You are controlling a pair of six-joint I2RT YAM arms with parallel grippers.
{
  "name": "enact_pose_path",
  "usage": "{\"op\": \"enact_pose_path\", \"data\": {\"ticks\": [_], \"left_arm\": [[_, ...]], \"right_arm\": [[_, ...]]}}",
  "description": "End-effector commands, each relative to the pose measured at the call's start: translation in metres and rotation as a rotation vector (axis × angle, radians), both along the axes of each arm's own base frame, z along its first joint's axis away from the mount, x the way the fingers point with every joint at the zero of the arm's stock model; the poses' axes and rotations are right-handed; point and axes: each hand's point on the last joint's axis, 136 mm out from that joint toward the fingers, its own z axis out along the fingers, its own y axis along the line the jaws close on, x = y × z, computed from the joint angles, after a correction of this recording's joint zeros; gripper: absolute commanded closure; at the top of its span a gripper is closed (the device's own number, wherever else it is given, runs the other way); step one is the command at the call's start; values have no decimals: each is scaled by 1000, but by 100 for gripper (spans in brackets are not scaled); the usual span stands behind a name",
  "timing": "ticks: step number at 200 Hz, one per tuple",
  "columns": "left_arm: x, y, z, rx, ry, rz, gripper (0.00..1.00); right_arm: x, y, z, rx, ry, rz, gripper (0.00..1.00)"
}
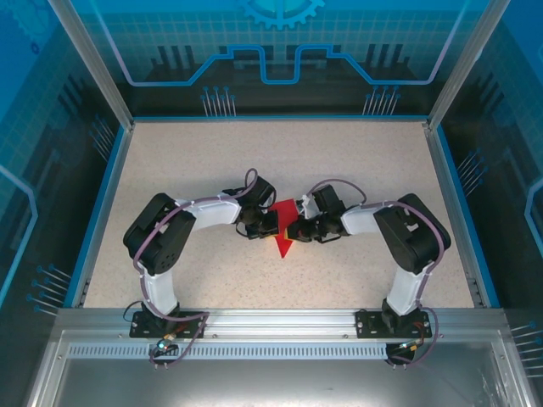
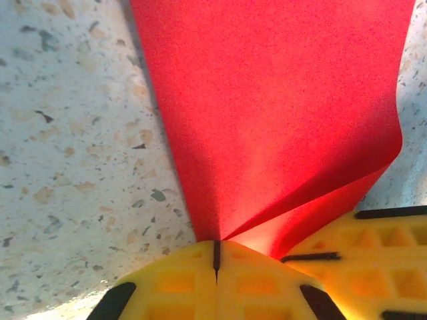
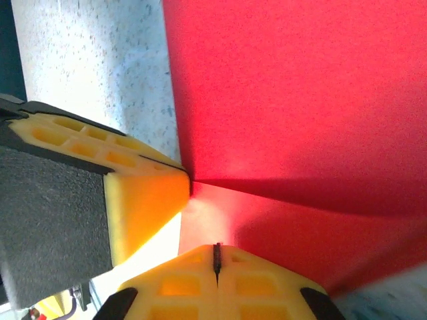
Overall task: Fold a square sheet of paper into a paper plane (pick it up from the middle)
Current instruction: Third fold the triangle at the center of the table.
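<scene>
The red paper [image 1: 283,244] lies in the middle of the speckled table [image 1: 187,170], between the two arms. From above it looks like a triangle whose tip points to the near edge. The left gripper [image 1: 270,224] and the right gripper [image 1: 297,230] meet over it from opposite sides, very close to each other. In the left wrist view the yellow fingers [image 2: 173,283] of the left gripper are pressed together and the paper runs into the seam between them, so they pinch it. The sheet spreads out from there and bends in a soft fold on the right side. In the right wrist view the right gripper's fingers [image 3: 173,283] are pressed together on the paper's edge too. One finger [image 3: 143,193] of the left gripper has its tip at the sheet's crease just beside them.
</scene>
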Motion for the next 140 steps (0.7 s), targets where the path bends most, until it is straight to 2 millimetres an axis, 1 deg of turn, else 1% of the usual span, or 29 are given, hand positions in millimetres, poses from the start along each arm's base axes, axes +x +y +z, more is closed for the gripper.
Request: {"op": "enact_pose_path", "data": {"ticks": [1, 31, 66, 79, 104, 126, 140], "left_arm": [[-18, 25, -30, 150, 74, -13, 100], [-17, 22, -29, 150, 72, -19, 100], [-17, 23, -29, 162, 74, -21, 100], [-17, 25, -30, 174, 76, -20, 100], [-19, 30, -32, 210, 85, -24, 100], [-22, 34, -35, 241, 97, -27, 100], [-22, 35, -36, 253, 98, -31, 100]], "right_arm": [[2, -14, 3, -53, 3, -41, 100], [3, -22, -7, -111, 9, -55, 100], [8, -23, -13, -142, 22, -55, 100], [9, -25, -18, -164, 31, -57, 100], [13, -32, -20, -182, 39, -91, 100], [20, -39, -14, -182, 31, -151, 100], [27, -39, -1, -154, -4, -179, 100]]}}
